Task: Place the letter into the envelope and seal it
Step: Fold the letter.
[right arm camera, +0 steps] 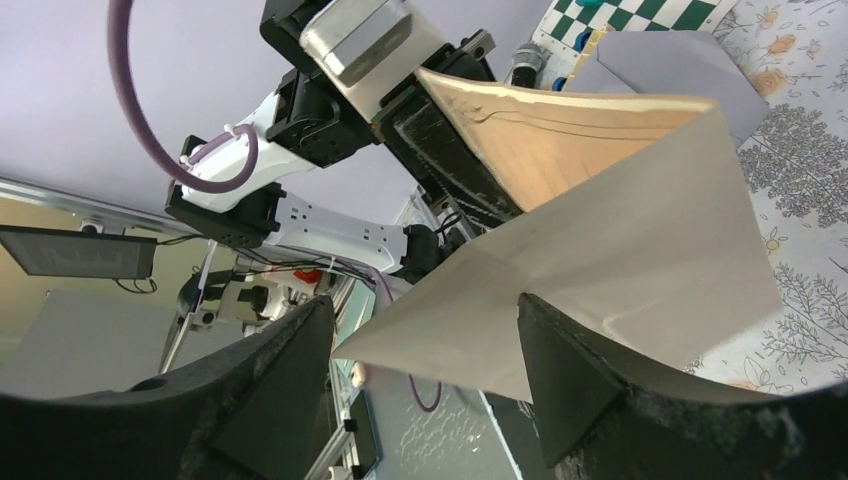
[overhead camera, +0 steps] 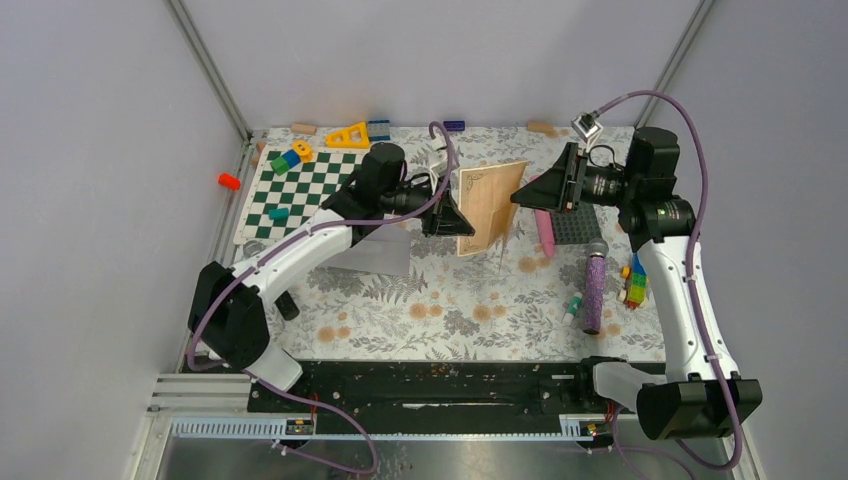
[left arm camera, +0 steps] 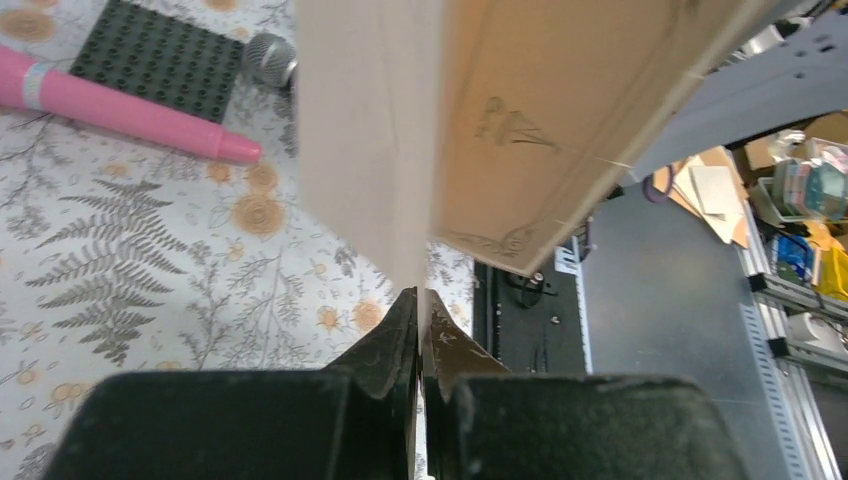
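Lying flat left of the counter's middle, under the left arm, the envelope is thin, light paper that would likely slide if nudged; pinning one corner should steady it. The left gripper, clamped tight, pinches the folded letter by one edge, upright in the air above the counter's centre. The sheet looks floppy and easily creased. The right gripper stands wide open at the letter's right edge, gripping nothing.
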